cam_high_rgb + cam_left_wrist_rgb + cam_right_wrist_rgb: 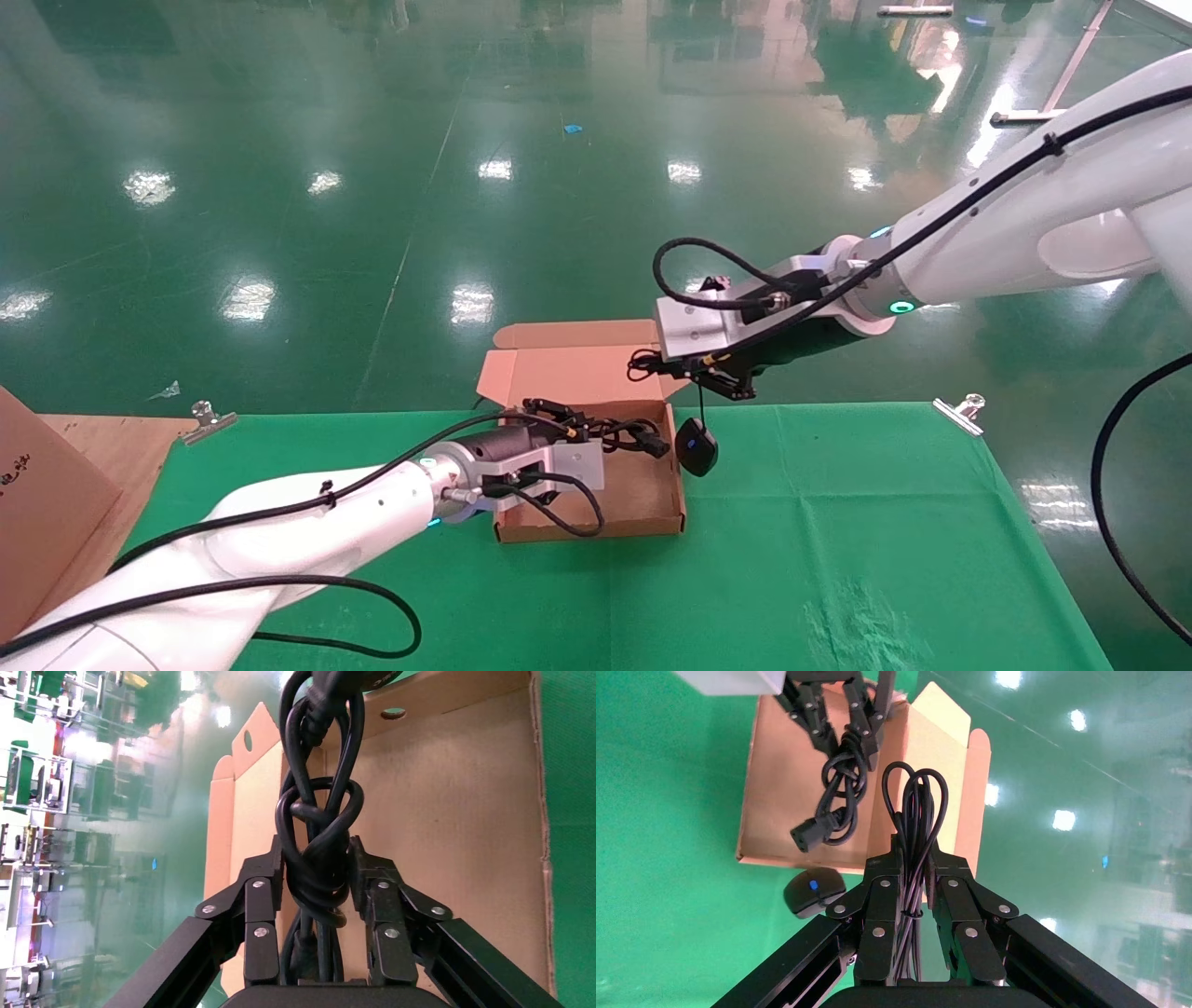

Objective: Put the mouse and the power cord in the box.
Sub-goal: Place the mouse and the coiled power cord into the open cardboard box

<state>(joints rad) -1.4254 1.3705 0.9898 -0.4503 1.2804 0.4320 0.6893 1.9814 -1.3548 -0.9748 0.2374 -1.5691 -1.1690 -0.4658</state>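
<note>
The brown cardboard box [596, 529] lies open on the green table, its lid [577, 368] tipped back. My left gripper [562, 415] is over the box, shut on the knotted middle of the black power cord [638, 435]; the grip shows closely in the left wrist view [320, 857]. The cord's plug end [807, 834] hangs just above the box floor [775, 776]. My right gripper [726, 384] hovers past the box's right rear corner, shut on the mouse's bundled thin cable [916, 804]. The black mouse [697, 445] dangles from it just outside the right wall, also seen in the right wrist view [812, 893].
Metal clips [209, 417] [964, 410] pin the green cloth [838, 540] at the table's far corners. A large brown board with dark print [37, 503] leans at the left edge over a wooden surface [102, 433]. Beyond the table is glossy green floor.
</note>
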